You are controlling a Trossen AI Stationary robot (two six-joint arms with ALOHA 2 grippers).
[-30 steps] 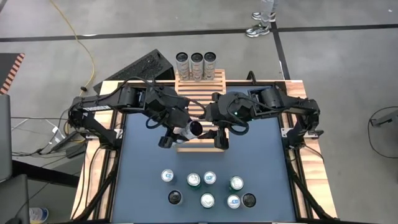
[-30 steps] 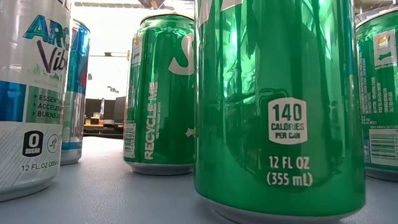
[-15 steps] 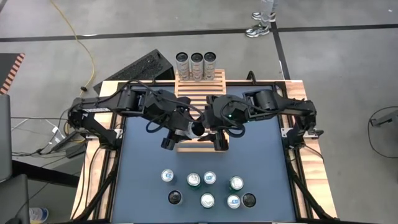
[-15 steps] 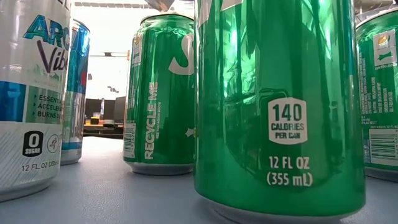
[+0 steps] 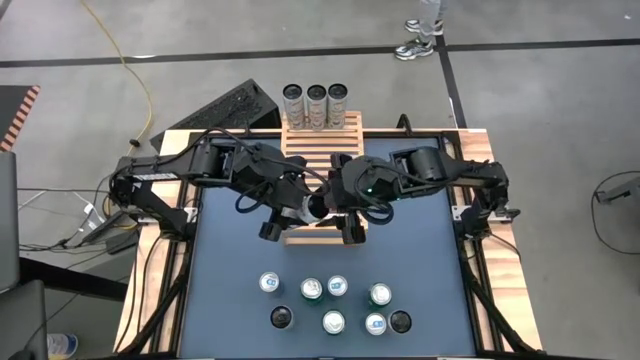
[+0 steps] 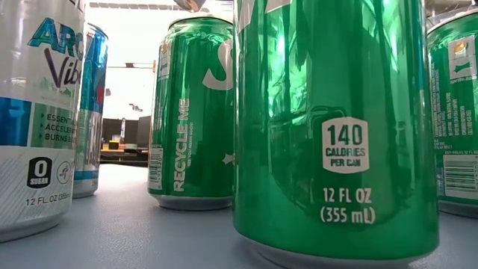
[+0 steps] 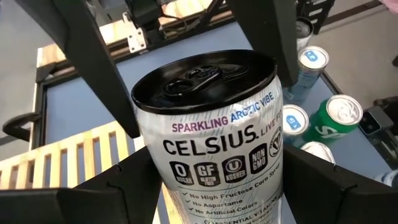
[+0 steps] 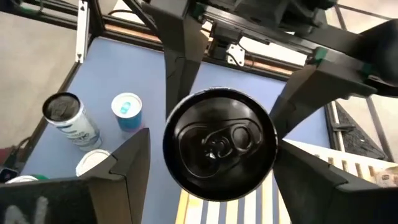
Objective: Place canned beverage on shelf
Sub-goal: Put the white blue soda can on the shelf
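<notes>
A: Where is the drink can (image 7: 214,134) right now?

B: It hangs in the air above the near end of the shelf (image 5: 318,137), tipped on its side. Both grippers are on it.

A: Who holds it?

B: The left gripper (image 7: 205,180) pinches its body. The right gripper (image 8: 214,165) has its fingers around the top end too. It looks like one arm is passing the can to the other, but I can't be sure who really has it.

A: What comes next?

B: One gripper must let go. Then the can must stand up straight on the shelf, close to the three cans (image 5: 314,104) at the far end of the shelf.
</notes>
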